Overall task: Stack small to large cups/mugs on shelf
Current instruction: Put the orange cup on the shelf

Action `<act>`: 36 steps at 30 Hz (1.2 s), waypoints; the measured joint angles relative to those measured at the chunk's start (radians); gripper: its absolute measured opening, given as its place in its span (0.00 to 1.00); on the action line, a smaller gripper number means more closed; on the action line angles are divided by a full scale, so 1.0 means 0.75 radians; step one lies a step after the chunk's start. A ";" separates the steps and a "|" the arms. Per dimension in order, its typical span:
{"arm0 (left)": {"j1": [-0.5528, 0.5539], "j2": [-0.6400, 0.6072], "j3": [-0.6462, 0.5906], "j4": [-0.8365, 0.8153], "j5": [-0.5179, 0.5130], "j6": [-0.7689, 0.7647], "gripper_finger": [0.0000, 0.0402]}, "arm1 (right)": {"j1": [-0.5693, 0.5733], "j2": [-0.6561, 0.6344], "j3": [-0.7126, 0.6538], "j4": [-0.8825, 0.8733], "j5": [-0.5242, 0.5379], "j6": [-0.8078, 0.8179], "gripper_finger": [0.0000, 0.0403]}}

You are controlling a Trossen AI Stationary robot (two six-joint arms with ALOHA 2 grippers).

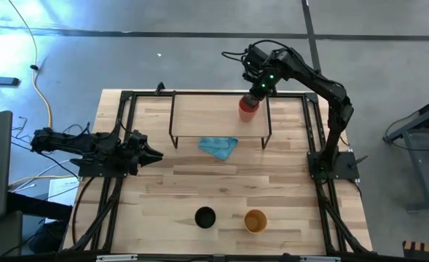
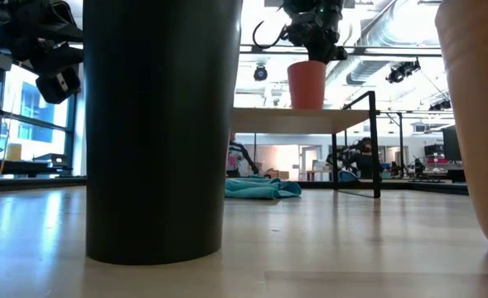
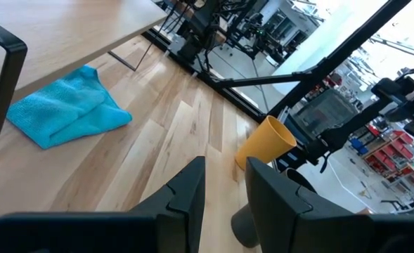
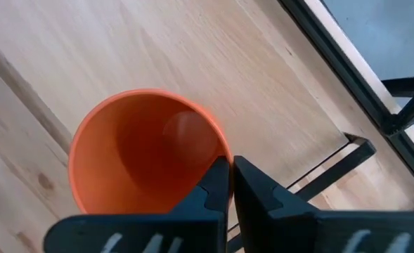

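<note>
The red-orange cup [image 1: 248, 108] stands upright on its base at the right end of the shelf [image 1: 199, 116], as the low view shows [image 2: 307, 85]. My right gripper [image 4: 231, 172] is right above it, shut on its rim. The black cup [image 1: 205, 217] and the yellow-orange cup [image 1: 256, 220] stand upright on the tabletop near its near edge, the black one to the left. My left gripper [image 1: 152, 154] waits open over the table's left side, touching nothing. My right gripper pinches the red-orange cup's rim [image 4: 217, 151] on the side toward the shelf's right end, one finger inside the cup and one outside. The fingers come from above, pointing down. The cup stays upright with its base on the shelf board [image 2: 293, 120].
A light blue cloth [image 1: 219, 148] lies crumpled on the tabletop just in front of the shelf's near edge. Black frame rails [image 1: 316, 138] run along both table sides. Bare wood lies between the cloth and the two cups near the front.
</note>
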 joint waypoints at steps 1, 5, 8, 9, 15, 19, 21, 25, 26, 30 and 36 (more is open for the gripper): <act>0.000 0.000 0.000 0.000 0.000 0.000 0.23 | 0.000 0.000 0.000 -0.006 -0.001 0.000 0.00; 0.000 0.000 0.000 0.000 0.000 0.001 0.23 | 0.000 0.000 0.000 -0.009 -0.001 0.003 0.00; 0.000 0.000 0.000 0.000 0.000 0.002 0.23 | 0.000 0.000 0.000 -0.009 -0.001 0.003 0.00; 0.000 0.000 0.000 -0.001 0.000 0.002 0.23 | 0.002 0.000 0.000 -0.009 0.000 0.003 0.00; 0.000 0.000 0.000 -0.001 0.000 0.005 0.23 | 0.011 0.000 0.000 0.021 -0.037 -0.002 0.00; 0.000 0.000 0.000 -0.001 0.000 0.005 0.23 | 0.011 0.000 0.000 0.029 -0.062 -0.014 0.00; 0.000 0.000 0.000 -0.001 0.000 0.005 0.23 | 0.011 0.000 0.000 0.029 -0.062 -0.016 0.00; 0.000 0.000 0.000 -0.001 0.000 0.005 0.23 | 0.011 0.000 0.000 0.028 -0.061 -0.016 0.01; 0.000 0.000 0.000 -0.001 0.000 0.005 0.23 | 0.011 0.000 0.000 0.028 -0.057 -0.016 0.02; 0.000 0.000 0.000 -0.001 0.000 0.001 0.23 | 0.011 0.000 0.000 0.011 -0.026 -0.013 0.07; 0.000 0.000 0.000 -0.001 0.000 0.001 0.23 | 0.011 0.000 0.001 0.001 -0.024 -0.013 0.09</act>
